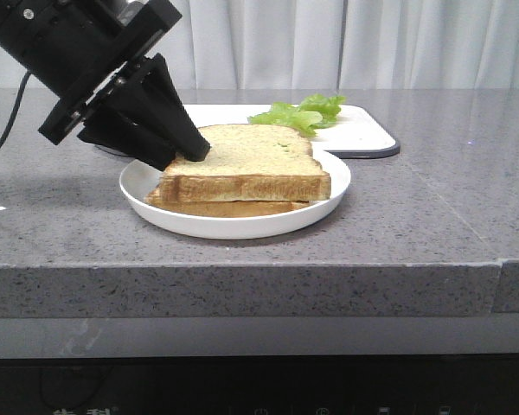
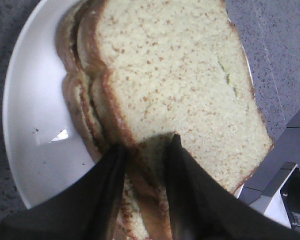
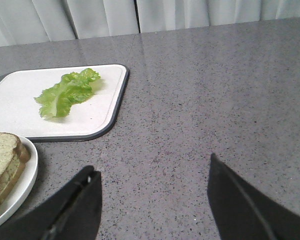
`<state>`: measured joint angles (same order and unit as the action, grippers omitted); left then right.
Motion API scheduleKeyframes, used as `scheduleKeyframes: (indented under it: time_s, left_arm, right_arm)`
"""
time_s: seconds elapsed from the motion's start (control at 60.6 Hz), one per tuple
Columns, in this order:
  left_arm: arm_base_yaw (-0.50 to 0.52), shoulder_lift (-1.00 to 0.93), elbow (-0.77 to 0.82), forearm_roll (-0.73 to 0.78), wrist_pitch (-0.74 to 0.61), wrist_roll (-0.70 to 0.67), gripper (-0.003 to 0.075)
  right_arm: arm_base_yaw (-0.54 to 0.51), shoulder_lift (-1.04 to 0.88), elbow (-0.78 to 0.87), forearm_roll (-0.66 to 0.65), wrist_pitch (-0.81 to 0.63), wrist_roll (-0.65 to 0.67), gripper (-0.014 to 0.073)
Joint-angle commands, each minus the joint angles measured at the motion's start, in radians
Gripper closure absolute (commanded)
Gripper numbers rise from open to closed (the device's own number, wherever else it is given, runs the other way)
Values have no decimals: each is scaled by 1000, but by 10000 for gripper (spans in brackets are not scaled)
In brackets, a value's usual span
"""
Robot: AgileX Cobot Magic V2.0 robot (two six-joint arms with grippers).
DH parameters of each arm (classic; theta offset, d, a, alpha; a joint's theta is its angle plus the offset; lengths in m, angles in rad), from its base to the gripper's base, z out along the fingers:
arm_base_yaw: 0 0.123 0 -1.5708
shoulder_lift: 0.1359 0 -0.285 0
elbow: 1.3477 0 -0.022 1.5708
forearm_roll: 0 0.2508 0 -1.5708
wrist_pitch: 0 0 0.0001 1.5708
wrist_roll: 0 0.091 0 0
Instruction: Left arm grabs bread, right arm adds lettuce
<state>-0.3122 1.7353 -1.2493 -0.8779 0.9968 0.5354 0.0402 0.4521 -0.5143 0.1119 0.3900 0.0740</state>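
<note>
The bread is the thick top slice of a stack on a white plate. A thinner, darker slice lies under it. My left gripper comes down from the left and is closing on the bread's left edge. In the left wrist view the gripper has one finger on top of the bread and the other beneath its crust. The lettuce lies on a white cutting board behind the plate. My right gripper is open and empty, well short of the lettuce.
The cutting board has a dark rim and sits just behind the plate. Grey speckled countertop lies under my right gripper. A curtain hangs behind the table. The right arm does not show in the front view.
</note>
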Motion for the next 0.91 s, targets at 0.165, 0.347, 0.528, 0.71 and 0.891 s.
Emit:
scheduleKeyframes:
  time_s: [0.165,0.347,0.528,0.71,0.891]
  left_arm:
    - [-7,-36,-28,-44,13,-7,655]
    - [2,-47,-29,-48,16,-7,741]
    - [23,-80,-29,-48,29,-7,741]
    - [77,-156,-29,-48,40,-7,741]
    - [130,-269,-25,-48,70,8,741]
  right_arm:
    - [-6,15,-36,5,-65,0,116]
    - [-6,15,-36,5,-51,0,116]
    - [-6,15,-36,5,-52,0,116]
    - [-6,15,-36,5,-55,0,116]
    - [-6,15,-39,25,-56,0,117]
